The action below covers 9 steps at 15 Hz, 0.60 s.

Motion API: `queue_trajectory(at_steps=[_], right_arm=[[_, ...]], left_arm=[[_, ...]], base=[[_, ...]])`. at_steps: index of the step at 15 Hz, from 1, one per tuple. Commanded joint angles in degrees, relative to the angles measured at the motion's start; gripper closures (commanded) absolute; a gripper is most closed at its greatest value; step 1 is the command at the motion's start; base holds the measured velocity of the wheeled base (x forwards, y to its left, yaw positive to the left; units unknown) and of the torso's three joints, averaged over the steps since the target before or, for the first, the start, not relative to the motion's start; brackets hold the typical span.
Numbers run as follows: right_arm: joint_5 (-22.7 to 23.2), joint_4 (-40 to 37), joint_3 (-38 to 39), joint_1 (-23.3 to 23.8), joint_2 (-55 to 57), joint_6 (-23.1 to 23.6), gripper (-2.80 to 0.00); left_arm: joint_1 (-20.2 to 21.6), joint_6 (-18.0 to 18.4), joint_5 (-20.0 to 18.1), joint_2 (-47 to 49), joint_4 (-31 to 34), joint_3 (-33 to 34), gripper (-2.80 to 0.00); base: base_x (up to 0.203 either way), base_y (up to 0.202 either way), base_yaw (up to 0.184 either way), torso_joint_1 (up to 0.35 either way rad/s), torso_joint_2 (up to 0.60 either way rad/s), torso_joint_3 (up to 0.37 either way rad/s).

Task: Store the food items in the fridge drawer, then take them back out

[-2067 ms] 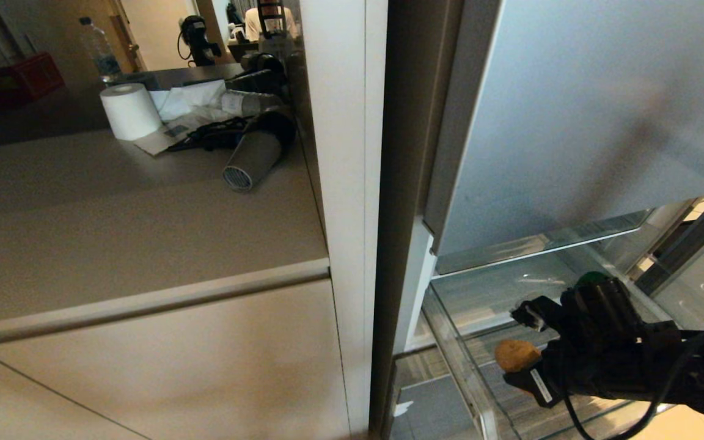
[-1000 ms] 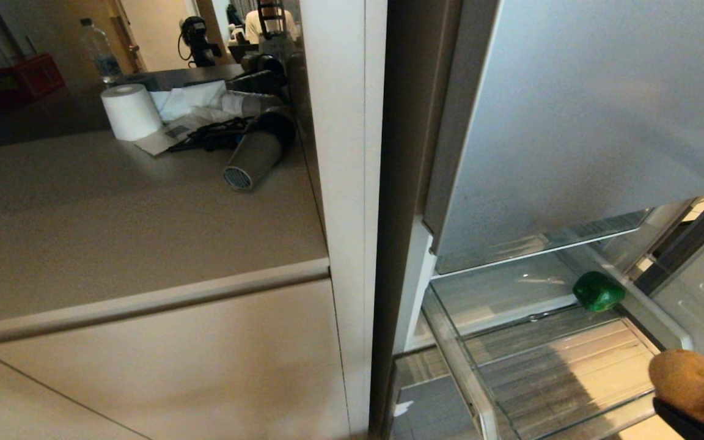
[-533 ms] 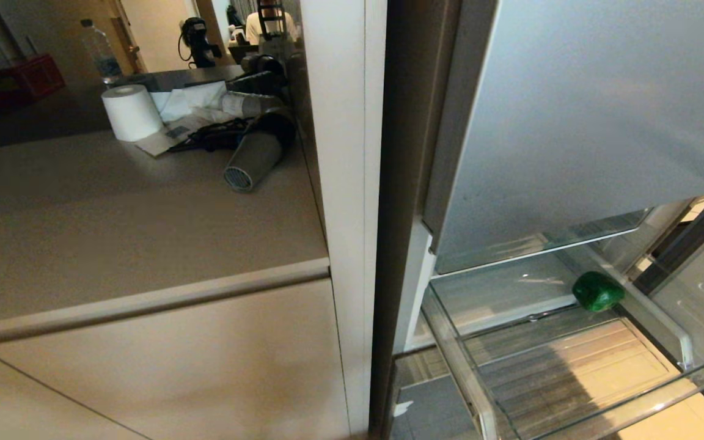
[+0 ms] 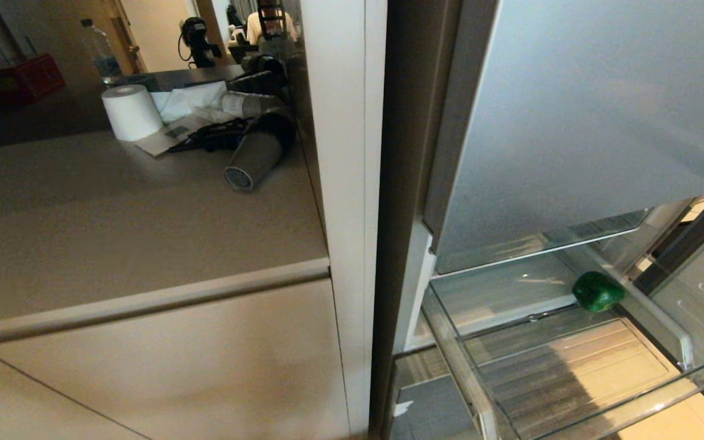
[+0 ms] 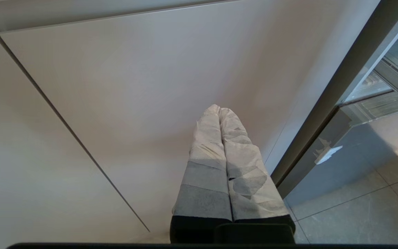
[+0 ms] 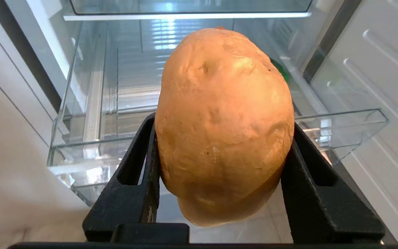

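Beside the beige cabinet front (image 4: 162, 373), the tall silver-blue fridge (image 4: 572, 122) stands with its wide see-through plastic drawer (image 4: 572, 373) pulled out. Deep in that drawer, against its far right wall, sits the glossy dark-green bell pepper (image 4: 597, 291). I'm on the take-out half, I reckon: my right gripper (image 6: 219, 193), outside the drawer's front wall, has its black fingers (image 6: 140, 173) clamped on the rounded tan-brown potato (image 6: 223, 124). My left gripper (image 5: 219, 114) hangs parked by the cabinet, its taped fingers pressed together. Next: set the potato down somewhere, then reach deep for the pepper.
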State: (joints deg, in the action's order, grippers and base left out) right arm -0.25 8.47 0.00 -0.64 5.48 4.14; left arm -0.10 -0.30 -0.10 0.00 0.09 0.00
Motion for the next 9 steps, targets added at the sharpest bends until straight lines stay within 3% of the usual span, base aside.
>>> queue_trajectory(at_steps=[1, 9], right_arm=[[-0.01, -2.23, 1.8, 0.42, -6.18, -0.89, 0.0], [-0.1, -3.81, 1.83, 0.64, -5.57, -3.0, 0.0]], left_arm=[[0.01, -0.05, 0.01, 0.09, 0.0, 0.0, 0.0], [0.01, -0.05, 0.01, 0.09, 0.0, 0.0, 0.0]], base=[[0.0, 0.0, 0.0, 0.0, 0.0, 0.0], [0.0, 0.0, 0.0, 0.0, 0.0, 0.0]])
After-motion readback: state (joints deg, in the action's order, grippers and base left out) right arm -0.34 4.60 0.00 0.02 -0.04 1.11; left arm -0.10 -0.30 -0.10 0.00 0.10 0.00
